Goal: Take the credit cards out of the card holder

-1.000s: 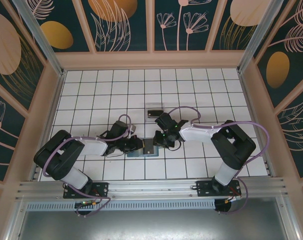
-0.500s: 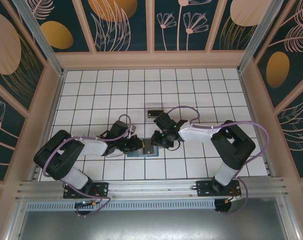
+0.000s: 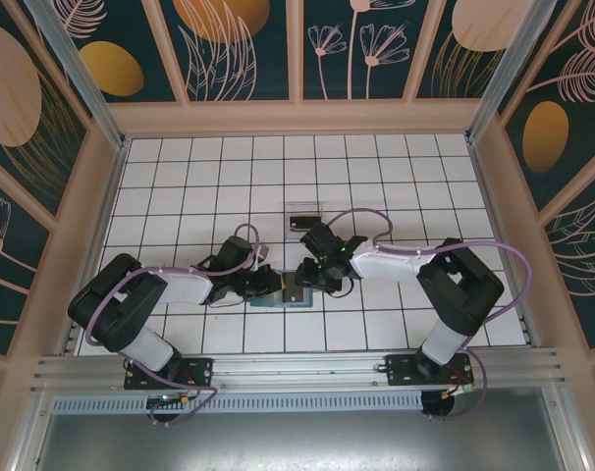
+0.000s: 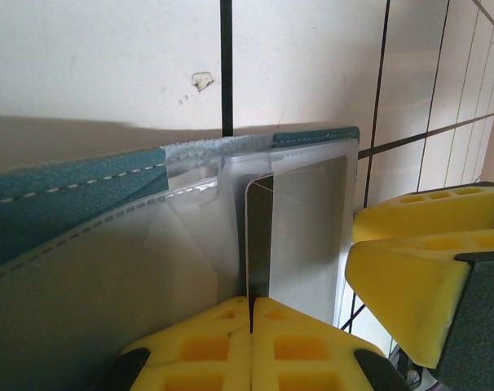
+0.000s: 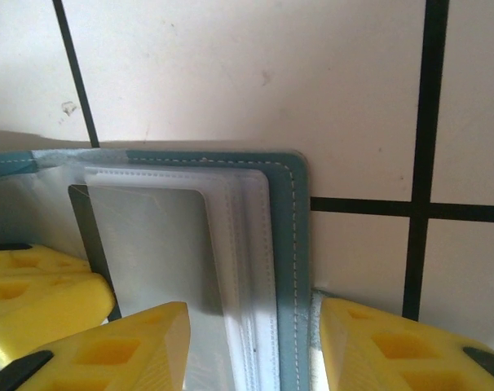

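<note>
Where it lies flat on the white-tiled bench [image 5: 231, 73], the teal card holder [image 5: 292, 261] shows a stitched border and a stack of clear pockets [image 5: 247, 244]. A credit card [image 4: 308, 228], greyish with a dark edge, sits inside the top pocket, close to the holder's corner. The left tool [image 4: 251, 314] has its yellow fingers pressed together right at that card's long edge; whether they nip the pocket I cannot tell. The right tool [image 5: 255, 314] is spread, with one finger over the clear pockets and the other on the tile just beyond the teal border. From above, the holder is between the two arms near the bench's front middle. A small clear box [image 3: 303, 223] stands further back, apart.
</note>
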Tool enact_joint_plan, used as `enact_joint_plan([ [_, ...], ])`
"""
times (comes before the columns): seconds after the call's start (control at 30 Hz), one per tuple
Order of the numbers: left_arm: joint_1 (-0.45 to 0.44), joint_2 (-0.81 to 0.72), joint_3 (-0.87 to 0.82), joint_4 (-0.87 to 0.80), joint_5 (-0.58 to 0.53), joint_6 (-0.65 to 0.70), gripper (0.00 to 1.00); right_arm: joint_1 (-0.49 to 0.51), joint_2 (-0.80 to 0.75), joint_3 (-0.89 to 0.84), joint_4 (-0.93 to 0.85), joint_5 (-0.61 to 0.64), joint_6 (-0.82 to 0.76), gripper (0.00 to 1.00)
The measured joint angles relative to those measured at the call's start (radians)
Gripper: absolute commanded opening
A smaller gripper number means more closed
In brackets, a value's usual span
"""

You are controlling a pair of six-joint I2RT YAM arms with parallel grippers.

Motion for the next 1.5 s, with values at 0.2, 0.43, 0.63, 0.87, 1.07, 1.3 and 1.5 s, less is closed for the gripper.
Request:
enact_joint_plan([
  [0.2,0.0,0.0,0.002,-0.007,-0.001,0.004,0.08,0.0,0.017,0.008,-0.018,0.005,-0.004,0.36],
  [0.43,-0.001,-0.001,0.013,-0.03,-0.005,0.012,0.07,0.0,0.018,0.013,-0.023,0.006,-0.002,0.25],
  [0.63,-0.001,-0.023,0.016,-0.061,-0.029,0.022,0.07,0.0,0.018,0.013,-0.021,0.005,0.0,0.21],
  [0.87,-0.001,-0.06,0.016,-0.107,-0.056,0.029,0.08,0.0,0.018,0.013,-0.019,0.005,-0.001,0.21],
  [1.07,0.0,-0.066,0.016,-0.111,-0.06,0.036,0.21,0.0,0.018,0.013,-0.018,0.004,-0.003,0.21],
  [1.3,0.009,-0.053,-0.019,-0.014,-0.024,0.017,0.24,0.0,0.024,0.023,-0.026,0.002,-0.004,0.21],
  [1.5,0.017,-0.015,-0.039,0.076,0.019,-0.01,0.26,0.0,0.03,0.031,-0.034,0.0,-0.008,0.21],
])
